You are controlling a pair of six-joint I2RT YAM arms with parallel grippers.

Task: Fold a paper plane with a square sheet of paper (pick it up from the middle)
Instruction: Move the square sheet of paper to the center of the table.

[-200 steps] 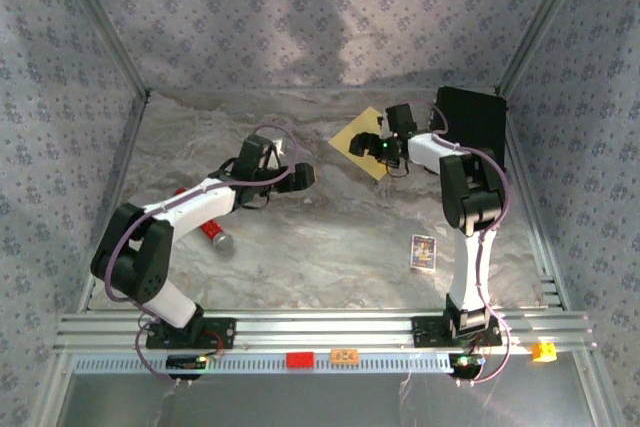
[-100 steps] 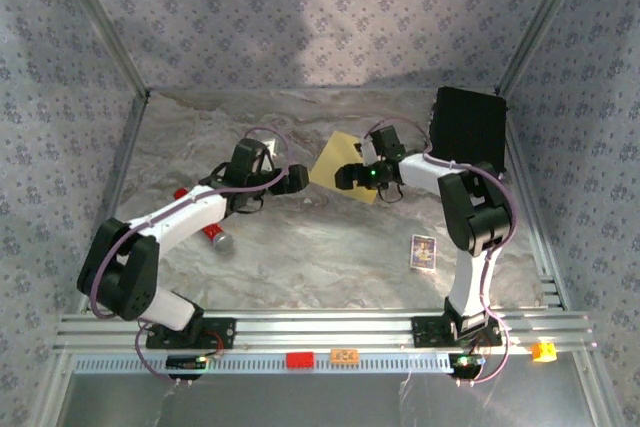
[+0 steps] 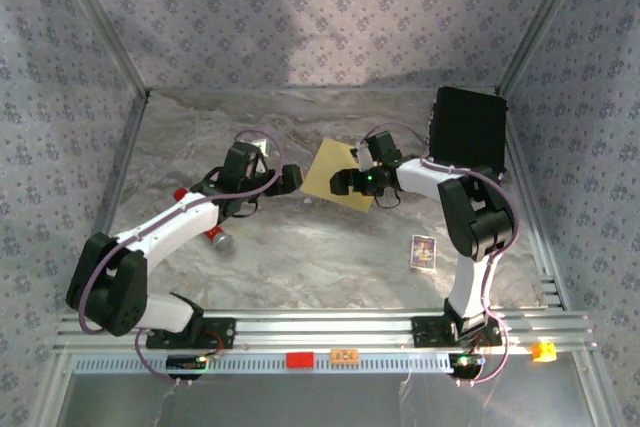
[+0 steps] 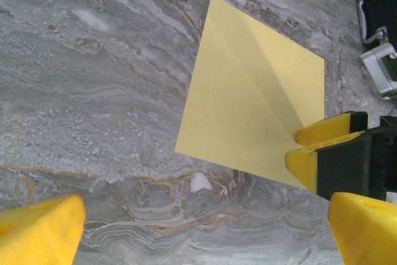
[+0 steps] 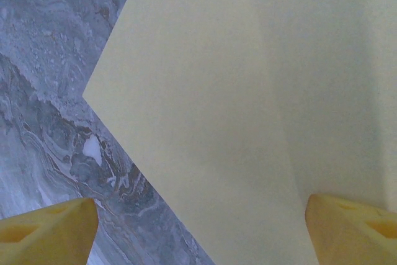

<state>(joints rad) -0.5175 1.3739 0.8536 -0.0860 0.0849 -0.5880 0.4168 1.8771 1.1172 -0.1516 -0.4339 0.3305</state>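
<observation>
The square sheet of paper lies flat on the worktop, left of the black case. Thin and limp, it likely slides and creases easily, so pinch up its middle. Both have fingers apart: the right gripper nearer the case, the left gripper farther.

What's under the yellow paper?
The grey marbled table spreads around the square sheet of paper. The patch right beneath the sheet is covered, so I can't see it.
</observation>
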